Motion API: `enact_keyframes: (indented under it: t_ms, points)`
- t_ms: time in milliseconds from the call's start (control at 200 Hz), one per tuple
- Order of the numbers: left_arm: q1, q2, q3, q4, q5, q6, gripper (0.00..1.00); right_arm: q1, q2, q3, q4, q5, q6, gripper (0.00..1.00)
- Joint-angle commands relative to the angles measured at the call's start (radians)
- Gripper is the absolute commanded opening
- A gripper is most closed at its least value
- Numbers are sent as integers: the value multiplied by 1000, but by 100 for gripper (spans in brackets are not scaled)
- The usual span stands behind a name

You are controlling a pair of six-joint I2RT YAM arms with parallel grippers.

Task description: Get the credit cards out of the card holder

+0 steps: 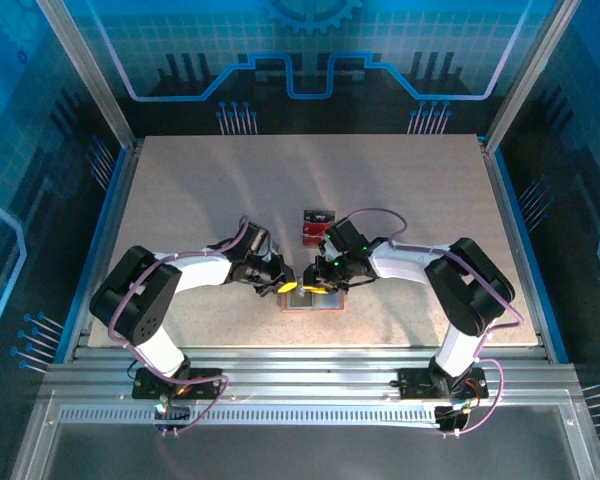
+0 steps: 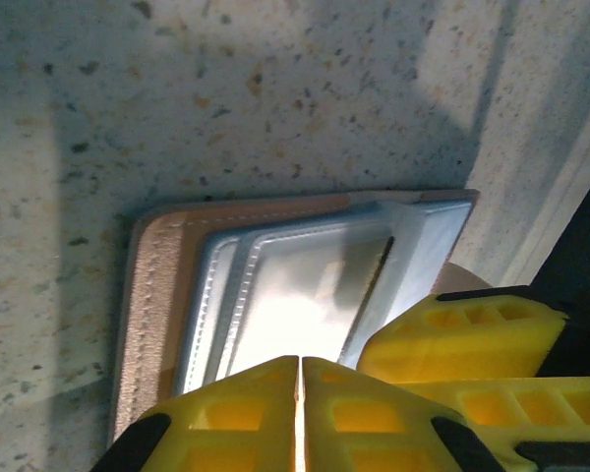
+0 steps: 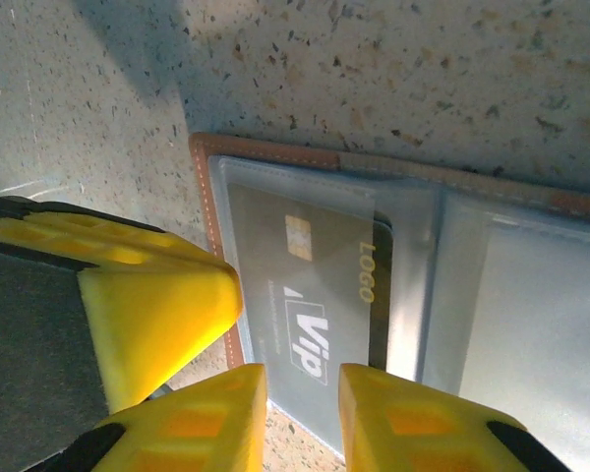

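Hard shadows cross the brightly lit table [image 1: 180,220]; glare whitens the card holder [image 2: 295,295].

Left gripper [image 2: 298,413] closed; right gripper [image 3: 303,383] slightly parted, angled down

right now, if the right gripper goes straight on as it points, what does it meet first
The right gripper would likely meet the clear sleeve over the dark card in the card holder; depth is unclear.

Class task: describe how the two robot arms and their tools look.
The left arm and right arm have white links, black joints and looping purple cables; a green light glows by the right wrist. The left tool and right tool have yellow fingers with square recesses on black mounts.
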Motion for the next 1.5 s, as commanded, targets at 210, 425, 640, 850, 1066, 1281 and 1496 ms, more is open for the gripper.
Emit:
enact_keyframes:
  t_ms: [210, 425, 640, 850, 1066, 1281, 1496]
  points:
    - [5, 40, -11, -39, 4, 44, 9, 14, 24, 15, -11, 5, -7, 26]
    - [5, 44, -9, -45, 0, 50, 9, 13, 34, 13, -14, 6, -12, 26]
    - [5, 41, -5, -56, -1, 54, 9, 15, 34, 15, -29, 16, -19, 26]
    - [5, 38, -3, -58, -4, 52, 12, 14, 32, 21, -73, 45, -44, 26]
    - [5, 21, 8, -74, -10, 55, 17, 14, 22, 21, -96, 67, -54, 26]
    - [5, -9, 23, -98, -8, 54, 21, 15, 9, 27, -118, 80, -66, 26]
    - [4, -69, 44, -179, -45, 78, 24, 15, -22, 31, -125, 83, -66, 25]
